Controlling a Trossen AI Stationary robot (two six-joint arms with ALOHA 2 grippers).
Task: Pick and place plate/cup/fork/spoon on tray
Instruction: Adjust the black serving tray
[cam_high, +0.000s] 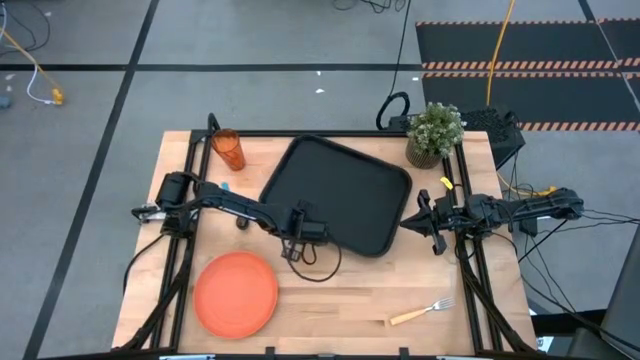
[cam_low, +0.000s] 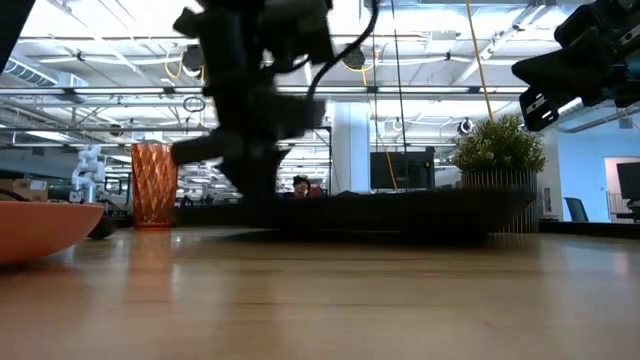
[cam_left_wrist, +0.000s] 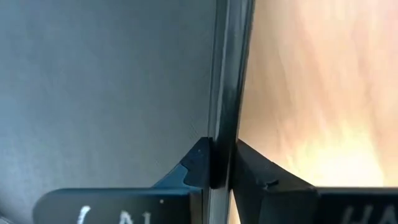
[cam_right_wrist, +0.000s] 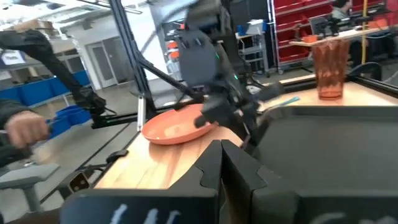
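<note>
Table (cam_high: 340, 300): you see a wooden top from above, both arms reaching in from the sides; nothing of the table setting has yet landed on the tray.
Tray (cam_high: 345, 185): black, rotated askew near centre, its long axis running roughly from 10 to 4 o'clock; it lies bare.
Left gripper (cam_high: 297, 228): down at the tray's 7 o'clock edge; your wrist view shows the fingers (cam_left_wrist: 200, 167) pinched on the raised rim, one inside and one outside, so it is clamped on the tray itself.
Plate (cam_high: 236, 291): orange, flat on the wood at 7 o'clock from the tray, just beyond the left gripper and apart from the rim; the left arm is plainly the nearer one.
Right gripper (cam_high: 432, 222): waiting off the tray's 3 o'clock side, fingers drawn together on nothing.
Cup (cam_high: 228, 149): upright at 10 o'clock from the tray, near the table's far left corner.
Fork (cam_high: 421, 312): at 5 o'clock from the tray, lying nearly level across the front edge, tines toward the right; the right arm is closer.
Spoon (cam_high: 226, 186): only a glimpse of blue beside the left arm, below the cup; hard to make out.
Coming move: you would judge the pinch on the rim a repositioning of the tray; the pull direction relative to the plate is what matters, since the plate sits close behind the gripper.
</note>
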